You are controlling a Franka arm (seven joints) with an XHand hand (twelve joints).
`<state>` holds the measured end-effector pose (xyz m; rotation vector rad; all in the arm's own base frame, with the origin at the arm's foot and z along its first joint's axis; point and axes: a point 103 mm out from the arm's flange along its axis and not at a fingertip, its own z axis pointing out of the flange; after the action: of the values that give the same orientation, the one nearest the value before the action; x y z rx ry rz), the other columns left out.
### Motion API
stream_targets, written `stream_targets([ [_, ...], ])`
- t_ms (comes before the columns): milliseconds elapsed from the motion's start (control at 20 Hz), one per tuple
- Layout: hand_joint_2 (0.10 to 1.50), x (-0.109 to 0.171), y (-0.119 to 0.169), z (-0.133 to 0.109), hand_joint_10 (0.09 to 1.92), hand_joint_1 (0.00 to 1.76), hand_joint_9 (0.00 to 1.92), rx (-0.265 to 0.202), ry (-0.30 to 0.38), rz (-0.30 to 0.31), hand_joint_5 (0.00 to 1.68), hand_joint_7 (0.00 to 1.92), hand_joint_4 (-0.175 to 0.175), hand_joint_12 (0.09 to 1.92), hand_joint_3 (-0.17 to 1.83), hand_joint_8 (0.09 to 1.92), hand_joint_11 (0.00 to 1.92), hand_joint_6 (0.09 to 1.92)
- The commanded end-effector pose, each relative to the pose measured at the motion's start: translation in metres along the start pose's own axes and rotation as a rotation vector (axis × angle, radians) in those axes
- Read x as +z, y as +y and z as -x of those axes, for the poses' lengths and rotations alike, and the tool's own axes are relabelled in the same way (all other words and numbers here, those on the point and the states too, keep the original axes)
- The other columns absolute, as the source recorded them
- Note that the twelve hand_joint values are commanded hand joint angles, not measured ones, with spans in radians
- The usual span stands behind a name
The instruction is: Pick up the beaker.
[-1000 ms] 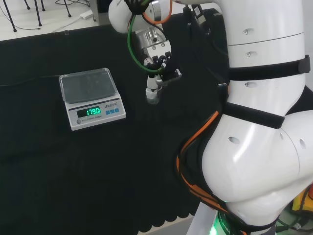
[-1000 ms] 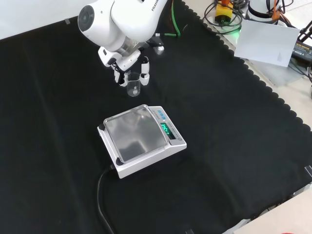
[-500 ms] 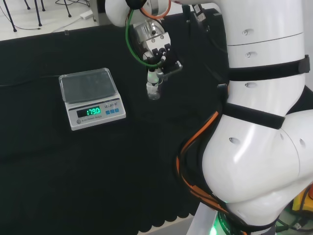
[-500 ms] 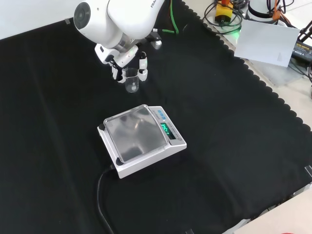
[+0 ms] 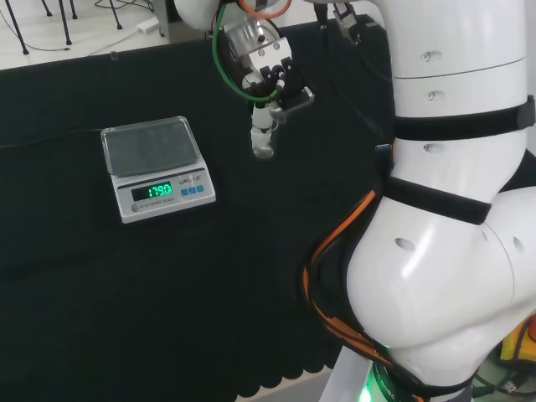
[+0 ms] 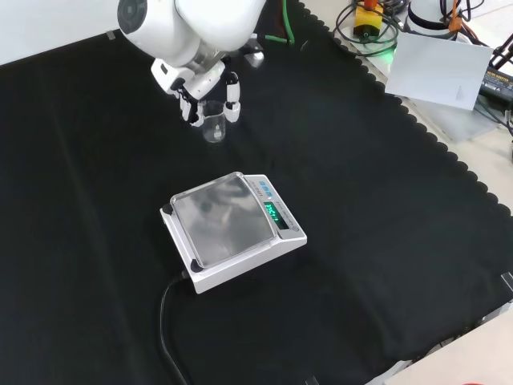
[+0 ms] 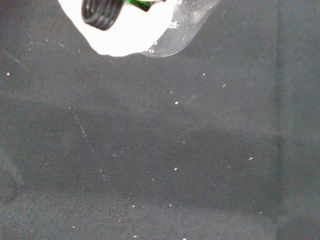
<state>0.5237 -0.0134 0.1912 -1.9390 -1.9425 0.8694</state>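
Note:
A small clear glass beaker (image 6: 213, 125) hangs upright in the air above the black cloth, with the hand (image 6: 196, 88) shut on it from above; white fingers (image 6: 232, 90) curl down on both sides of its rim. In the head view the beaker (image 5: 263, 144) sits just under the hand (image 5: 272, 79), to the right of the scale. The wrist view has the beaker (image 7: 182, 30) close up beside a blurred white part of the hand (image 7: 117, 30), with bare cloth far beneath. I see nothing inside the beaker.
A white digital scale (image 6: 232, 230) with a lit green display stands on the cloth below the hand in the front view, its cable (image 6: 167, 321) trailing toward the near edge. In the head view the scale (image 5: 155, 167) is left of the beaker.
The hand has risen with the beaker in its fingers, lifting it higher off the cloth and slightly away from the scale. The scale has not moved.

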Motion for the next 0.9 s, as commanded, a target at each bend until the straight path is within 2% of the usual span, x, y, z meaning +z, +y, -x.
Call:
stream_targets([
  [50,1.12,-0.023,-0.016,0.006,0.86,1.07,1.06,-0.014,-0.059,0.023,0.92,0.96,-0.013,1.24,0.05,0.87,0.81,1.11],
  [350,1.12,-0.061,-0.045,0.011,0.86,1.07,1.06,-0.001,-0.085,0.079,0.92,0.96,-0.014,1.24,0.05,0.87,0.81,1.11],
  [900,1.12,-0.088,-0.07,0.003,0.87,1.07,1.06,-0.015,-0.134,0.105,0.92,0.96,-0.013,1.24,0.05,0.88,0.81,1.11],
])
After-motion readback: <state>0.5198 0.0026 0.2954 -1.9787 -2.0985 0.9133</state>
